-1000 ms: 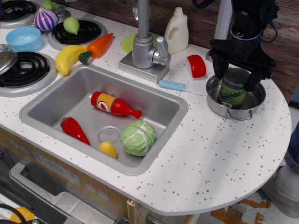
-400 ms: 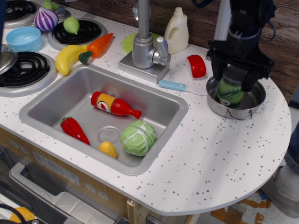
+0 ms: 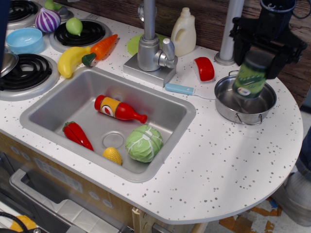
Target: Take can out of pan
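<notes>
I see the white speckled counter (image 3: 228, 160), with the big steel sink (image 3: 73, 104) set into its left half. In the sink: a cabbage (image 3: 144, 142), a red ketchup bottle (image 3: 119, 109), a red pepper (image 3: 77, 134) and a small yellow corn piece (image 3: 112, 156). The pan (image 3: 228, 108) sits at the right far end of the counter, nothing inside it that I can see. My gripper (image 3: 263, 44) is above the pan, pinching the can (image 3: 251, 77) near its top. The can is tilted, hanging clear of the pan floor, its bottom about at rim level. Left of the pan lie a red toy (image 3: 204, 68) and a blue-handled utensil (image 3: 180, 89).
</notes>
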You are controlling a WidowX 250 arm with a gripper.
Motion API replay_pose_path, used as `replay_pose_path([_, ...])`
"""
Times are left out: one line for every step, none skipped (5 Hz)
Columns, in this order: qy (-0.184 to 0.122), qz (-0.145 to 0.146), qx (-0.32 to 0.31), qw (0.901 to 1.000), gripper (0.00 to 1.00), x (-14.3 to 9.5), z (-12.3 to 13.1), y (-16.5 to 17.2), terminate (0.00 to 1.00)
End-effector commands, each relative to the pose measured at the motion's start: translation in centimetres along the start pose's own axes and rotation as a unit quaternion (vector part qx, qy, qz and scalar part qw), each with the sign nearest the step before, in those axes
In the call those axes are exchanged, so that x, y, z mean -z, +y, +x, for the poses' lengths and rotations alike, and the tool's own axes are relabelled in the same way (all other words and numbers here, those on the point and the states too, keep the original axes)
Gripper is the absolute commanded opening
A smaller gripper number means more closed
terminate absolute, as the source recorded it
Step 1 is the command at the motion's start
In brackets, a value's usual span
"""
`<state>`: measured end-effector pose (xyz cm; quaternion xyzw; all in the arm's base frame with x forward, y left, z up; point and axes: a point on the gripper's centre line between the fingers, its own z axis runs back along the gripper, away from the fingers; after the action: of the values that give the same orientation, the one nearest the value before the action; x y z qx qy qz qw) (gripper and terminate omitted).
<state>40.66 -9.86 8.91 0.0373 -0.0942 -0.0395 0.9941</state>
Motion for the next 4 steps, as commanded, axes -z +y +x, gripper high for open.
replay_pose_path([-0.035, 0.028, -0.048, 0.9979, 0.0, -5.7, -2.7, 0.6, 0.0])
replay_pose_path([-0.021, 0.031, -0.073, 0.9966, 0.0, -6.2, -6.3, 0.2, 0.0])
replay_pose_path([-0.037, 0.009, -0.079, 0.9962, 0.0, -4.4, -9.1, 0.5, 0.0])
replay_pose_path([-0.042, -0.038, -0.092, 0.9942, 0.0, -2.2, -10.3, 0.4, 0.0])
